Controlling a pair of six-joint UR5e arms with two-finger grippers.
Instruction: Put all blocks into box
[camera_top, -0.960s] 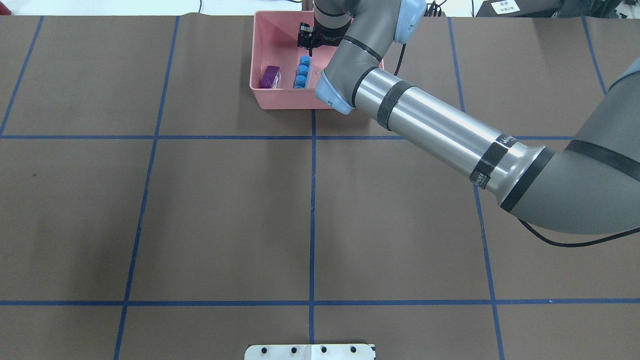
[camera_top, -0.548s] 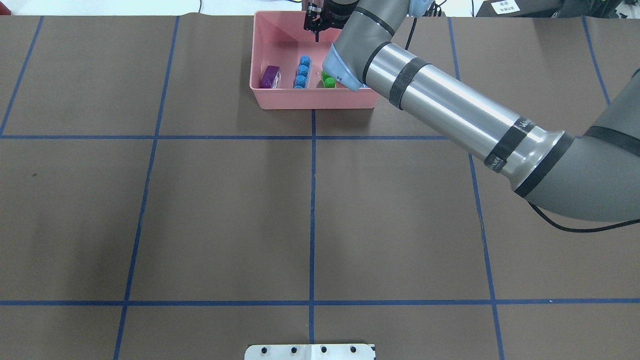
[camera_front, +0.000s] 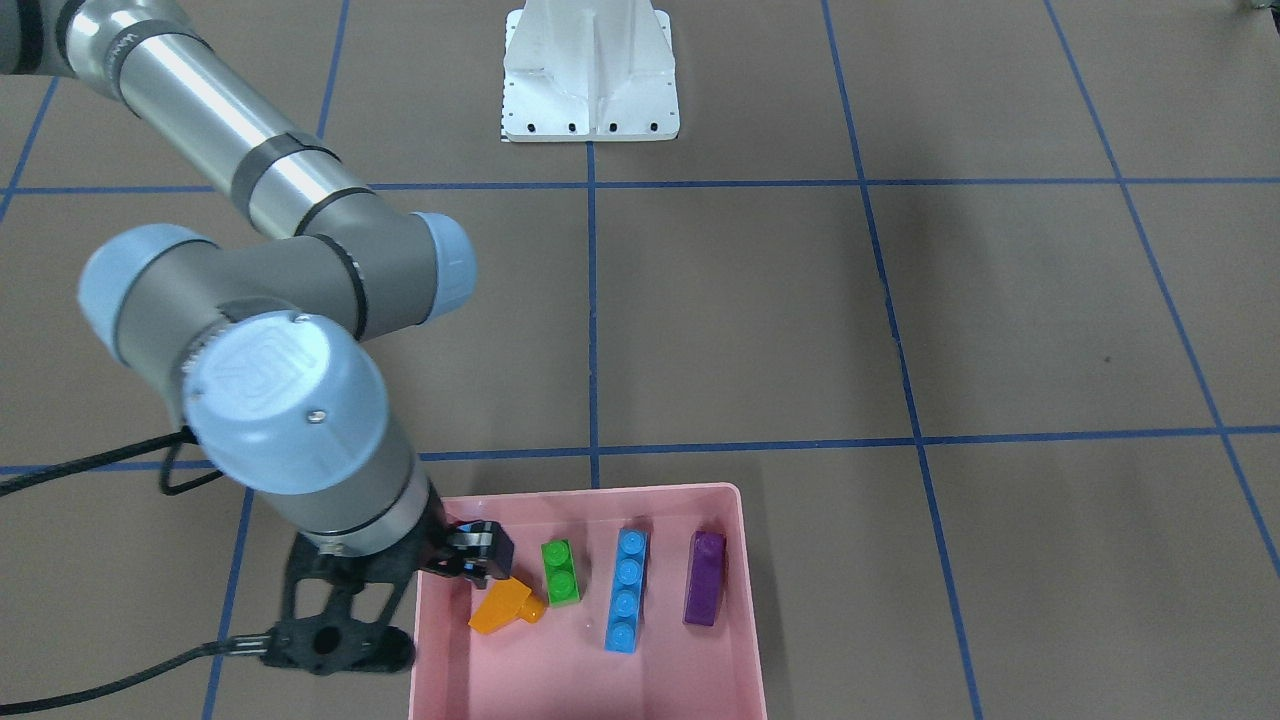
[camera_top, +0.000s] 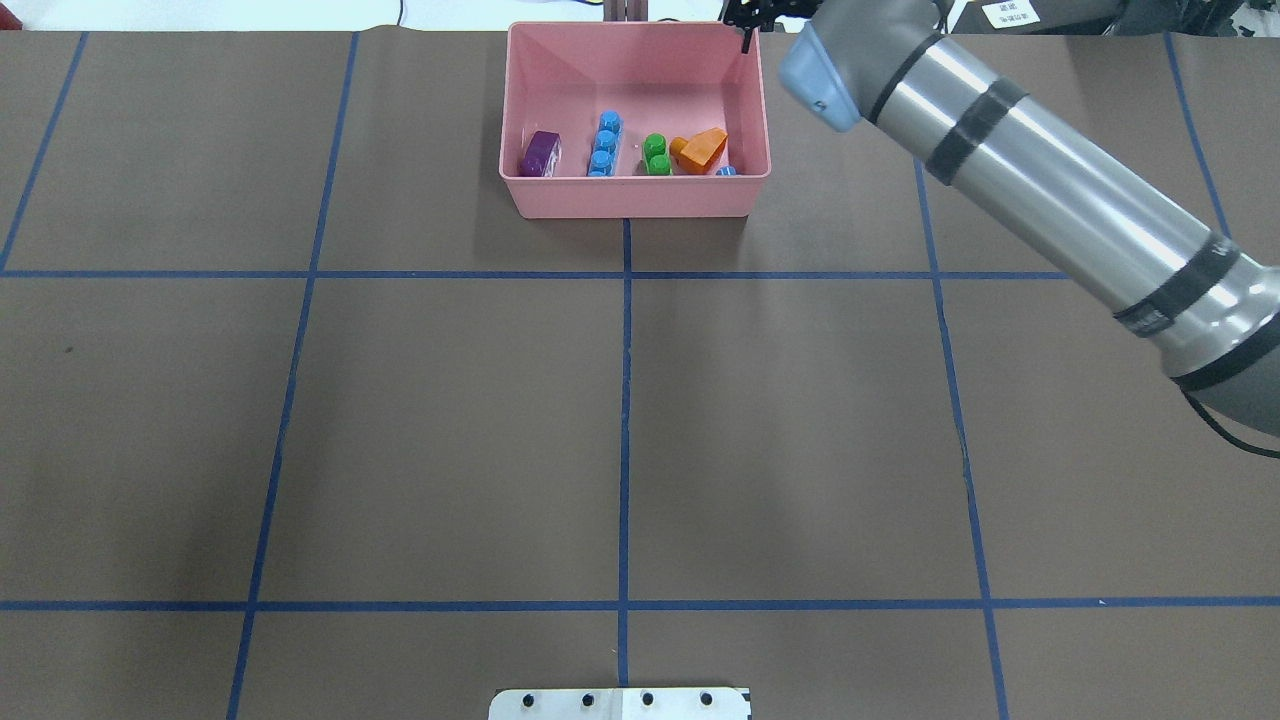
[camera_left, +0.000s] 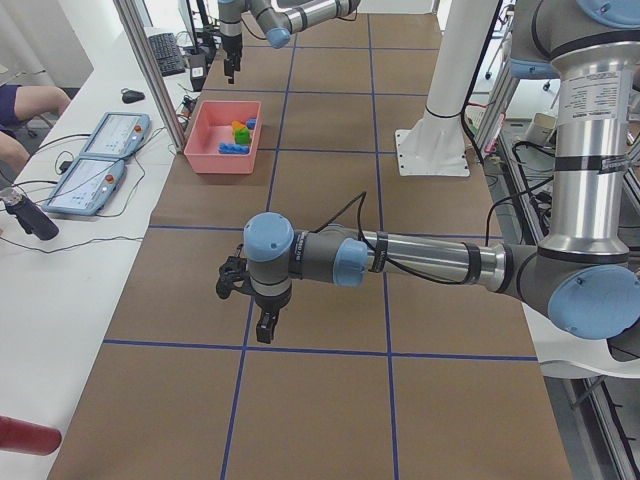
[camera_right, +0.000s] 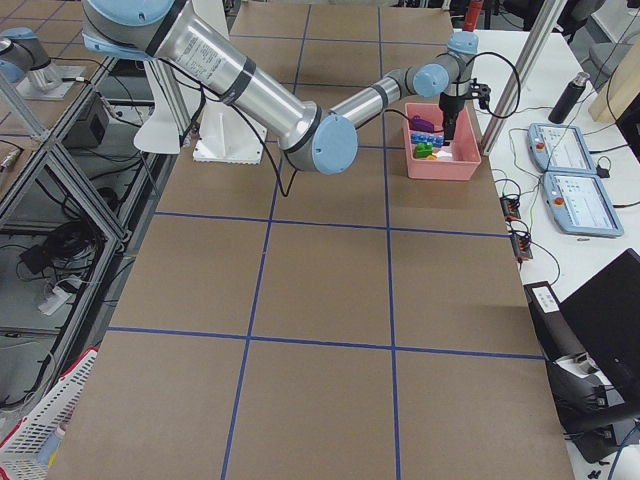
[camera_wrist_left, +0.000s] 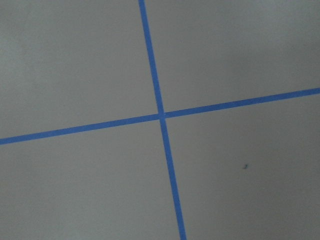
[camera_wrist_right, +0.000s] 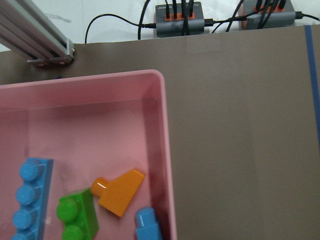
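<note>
Five blocks lie in the box (camera_top: 635, 195): purple block (camera_top: 540, 154), long blue block (camera_top: 604, 145), green block (camera_top: 656, 154), orange block (camera_top: 703, 148), small blue block (camera_top: 727, 171). The right gripper (camera_front: 492, 560) hangs over the box's far right corner, nearest the orange block. The left gripper (camera_left: 262, 322) hovers well apart. Both grippers are wide open.

Shiny silver arm tube (camera_top: 1060, 200) ringed with black bands (camera_top: 965, 128), matte grey joints (camera_front: 150, 290), a pale-blue round cap (camera_front: 285, 390) with its centre screw (camera_front: 313, 413), thin black cable (camera_front: 100, 463) trailing.

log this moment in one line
blocks: all five in box | right gripper: above box corner, no block held | left gripper: over table, far from box
</note>
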